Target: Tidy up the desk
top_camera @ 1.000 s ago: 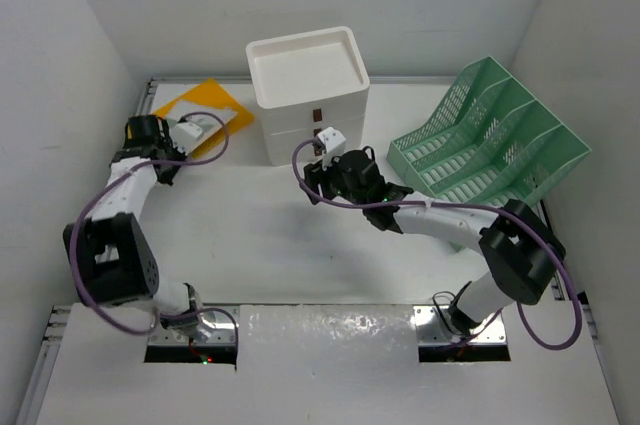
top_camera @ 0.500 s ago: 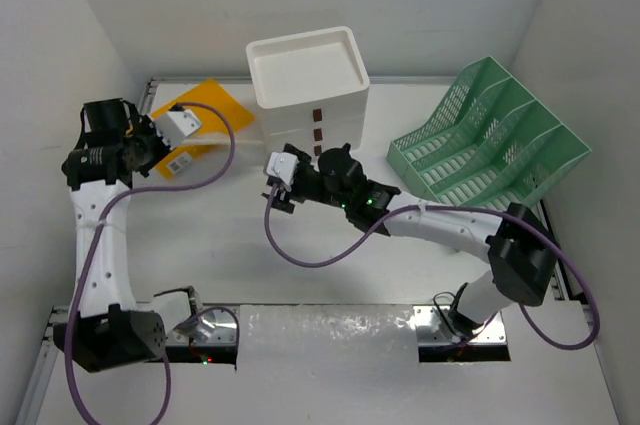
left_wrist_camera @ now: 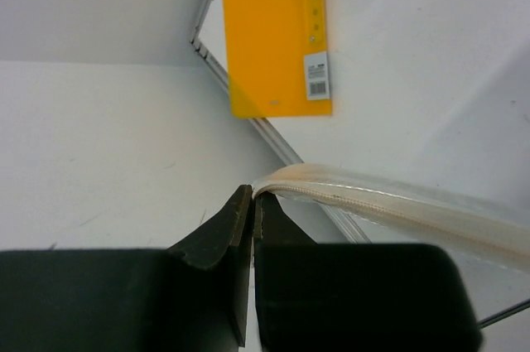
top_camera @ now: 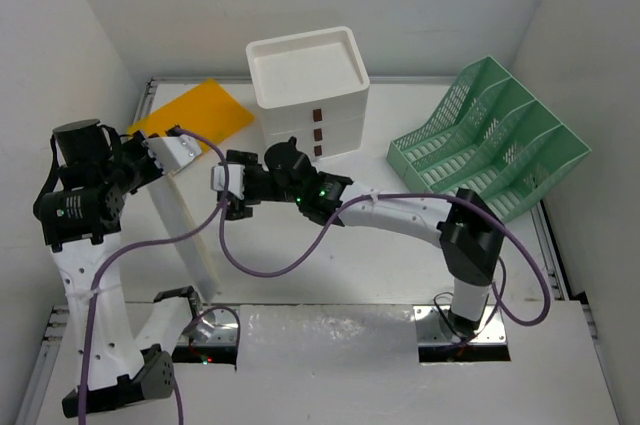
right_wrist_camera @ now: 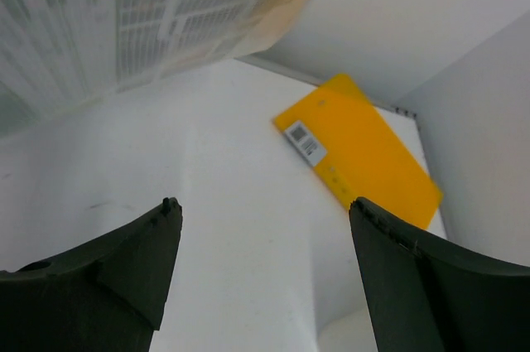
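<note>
The desk is a white tabletop with metal rails. My left gripper is raised above its left side, shut on the top edge of a clear zip pouch that hangs down edge-on. In the left wrist view the fingertips pinch the pouch's beige zipper seam. My right gripper hovers just right of the pouch, open and holding nothing; its wrist view shows the wide gap and the pouch's printed sheet at upper left. An orange folder lies flat at the back left corner.
A white three-drawer unit stands at the back centre. A green mesh file rack sits at the back right. White walls close in the left, back and right sides. The orange folder carries a barcode label.
The left arm rose, lifting the pouch higher. The right arm moved left from the drawer unit and its jaws widened.
</note>
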Controlling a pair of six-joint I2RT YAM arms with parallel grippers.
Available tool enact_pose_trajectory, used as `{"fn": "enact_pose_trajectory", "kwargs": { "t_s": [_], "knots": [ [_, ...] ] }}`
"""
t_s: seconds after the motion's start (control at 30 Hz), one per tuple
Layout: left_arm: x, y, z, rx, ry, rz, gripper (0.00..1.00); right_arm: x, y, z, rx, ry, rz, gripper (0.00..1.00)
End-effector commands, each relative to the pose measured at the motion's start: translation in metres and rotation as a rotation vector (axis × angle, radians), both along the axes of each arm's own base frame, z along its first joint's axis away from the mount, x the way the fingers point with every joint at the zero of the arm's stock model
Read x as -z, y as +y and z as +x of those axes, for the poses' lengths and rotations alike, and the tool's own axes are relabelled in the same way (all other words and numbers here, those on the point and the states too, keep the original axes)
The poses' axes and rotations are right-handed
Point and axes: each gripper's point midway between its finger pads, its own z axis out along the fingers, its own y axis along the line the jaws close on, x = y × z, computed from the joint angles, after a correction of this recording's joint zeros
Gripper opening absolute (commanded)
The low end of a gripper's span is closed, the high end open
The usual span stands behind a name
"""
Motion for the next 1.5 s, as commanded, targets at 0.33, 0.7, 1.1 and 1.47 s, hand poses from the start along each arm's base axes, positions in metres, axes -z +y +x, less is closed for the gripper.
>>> {"fn": "enact_pose_trajectory", "kwargs": {
  "t_s": [0.33,0.7,1.1,1.47],
  "knots": [
    [0.004,-0.034,0.001,0.164,-0.002,-0.107,0.00,-0.085,-0.069,-0.010,0.267,0.212,0.278,0.76],
    [0.006,-0.029,0.014,0.074,0.031,-0.191,0.00,-0.056,-0.018,-0.019,0.216,0.354,0.212,0.76],
    [0.009,-0.027,0.020,0.058,0.031,-0.204,0.00,-0.042,-0.004,-0.053,0.192,0.374,0.212,0.76],
    [0.009,-0.033,0.022,0.061,0.065,-0.255,0.00,0.013,-0.002,-0.004,0.443,0.301,0.241,0.75]
  ]
}}
